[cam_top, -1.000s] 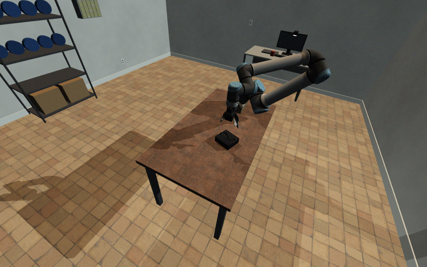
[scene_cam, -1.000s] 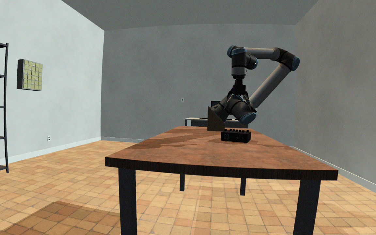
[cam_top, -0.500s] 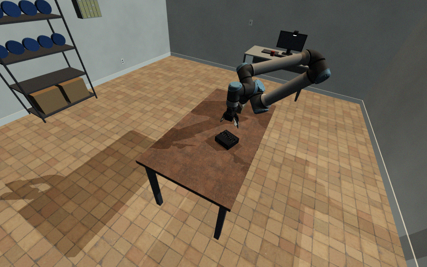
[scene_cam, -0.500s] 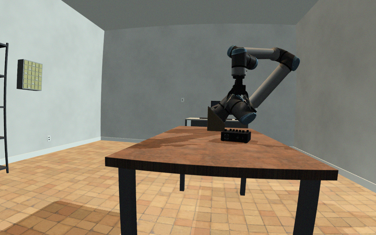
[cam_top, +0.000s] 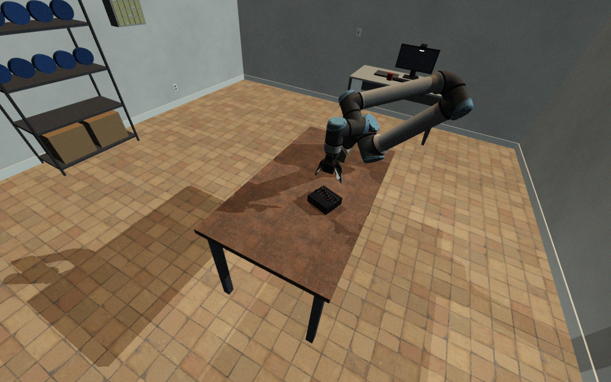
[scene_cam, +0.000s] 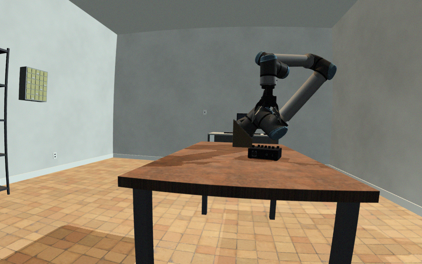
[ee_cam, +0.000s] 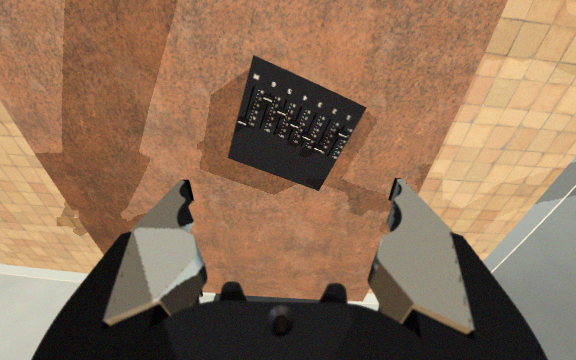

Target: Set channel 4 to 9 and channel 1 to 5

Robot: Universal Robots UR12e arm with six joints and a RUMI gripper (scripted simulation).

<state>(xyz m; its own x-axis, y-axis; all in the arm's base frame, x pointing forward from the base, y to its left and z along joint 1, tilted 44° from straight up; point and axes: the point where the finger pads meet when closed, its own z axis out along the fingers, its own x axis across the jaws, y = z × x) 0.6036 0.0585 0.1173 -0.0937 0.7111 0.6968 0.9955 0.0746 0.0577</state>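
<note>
The gripper (cam_top: pixel 330 172) hangs above the table (cam_top: pixel 269 237) with its jaws spread wide and nothing between them, pointing straight down. Just ahead of it, apart, the black lighting desk (ee_cam: pixel 295 125) lies flat near the table's arm end. Its row of faders (ee_cam: pixel 292 120) runs crosswise, slightly skewed to the table's edges.

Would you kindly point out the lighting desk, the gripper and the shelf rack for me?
lighting desk (ee_cam: pixel 280 155): wrist view, its bare black panel below the faders.
gripper (cam_top: pixel 329 172): top view, midway between its open, empty jaws.
shelf rack (cam_top: pixel 108 78): top view, its right front post.
</note>
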